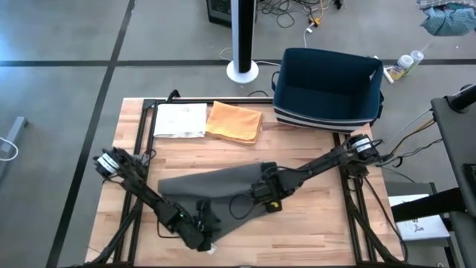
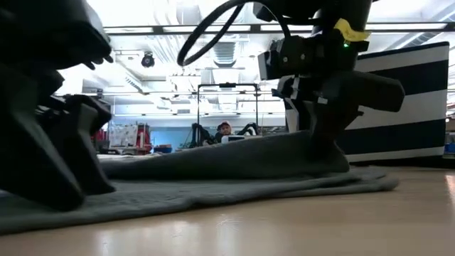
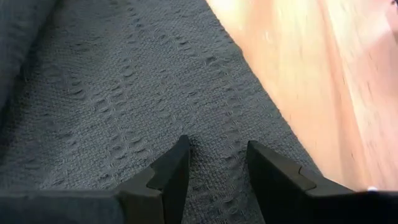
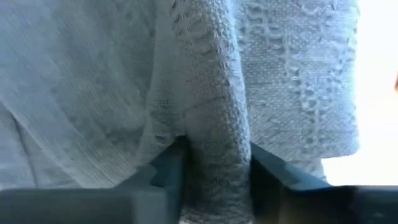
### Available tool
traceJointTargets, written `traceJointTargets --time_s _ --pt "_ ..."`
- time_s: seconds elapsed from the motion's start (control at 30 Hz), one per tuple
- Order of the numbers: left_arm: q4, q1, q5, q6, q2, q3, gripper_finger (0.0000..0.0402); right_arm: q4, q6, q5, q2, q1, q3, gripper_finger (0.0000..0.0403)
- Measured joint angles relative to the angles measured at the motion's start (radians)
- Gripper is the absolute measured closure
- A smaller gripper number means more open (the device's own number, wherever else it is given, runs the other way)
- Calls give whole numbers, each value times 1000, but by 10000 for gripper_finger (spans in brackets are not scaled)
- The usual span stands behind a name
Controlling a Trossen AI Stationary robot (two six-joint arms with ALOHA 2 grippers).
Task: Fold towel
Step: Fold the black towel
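**Two jaws on one grey towel**

Two dark arms work low over the wooden counter [image 1: 312, 223], both sets of jaws down on the grey towel [image 1: 223, 186]. Nearest the front edge, the left jaws [image 1: 202, 223] press onto the towel's near corner; the left wrist view shows the fingers [image 3: 168, 177] a narrow gap apart, tips resting on flat weave with nothing pinched between them, and bare wood just beside the towel's edge. The towel lies spread from under these jaws across the middle of the counter, partly doubled over itself.

A little farther in, the right jaws [image 1: 266, 195] sit at the towel's other side. In the right wrist view a raised fold of cloth [image 4: 214, 124] runs straight between the two fingers [image 4: 165, 171], which close against it on both sides, so these jaws hold a pinch of towel. In the low view that fold stands up as a ridge beneath the right arm.

Beyond both jaws, well apart from the grey towel, a folded orange cloth [image 1: 235, 121] lies just beside a folded white cloth [image 1: 181, 120]. Past the right jaws, at the far corner, stands a navy bin [image 1: 327, 88] with striped sides
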Motion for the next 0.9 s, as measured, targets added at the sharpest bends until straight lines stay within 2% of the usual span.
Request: traceJointTargets --time_s 0.17,0.3,0.47,0.57,0.73,0.9 --pt "-43 -6 19 35 -30 -2 249 -113 -6 3 -19 -3 113 391" --pt "-55 -6 27 74 -45 -4 249 -129 -74 88 -26 -34 177 392" --pt "-55 -5 34 80 -46 -4 249 -122 -154 305 -26 -142 180 398" --pt "-52 -7 38 52 -45 -3 248 -88 -157 388 -26 -233 165 386" --pt "-50 -10 37 40 -44 0 248 -77 -157 310 -25 -344 161 341" --pt "-68 10 11 97 -64 15 248 -79 -215 294 -25 -364 175 268"
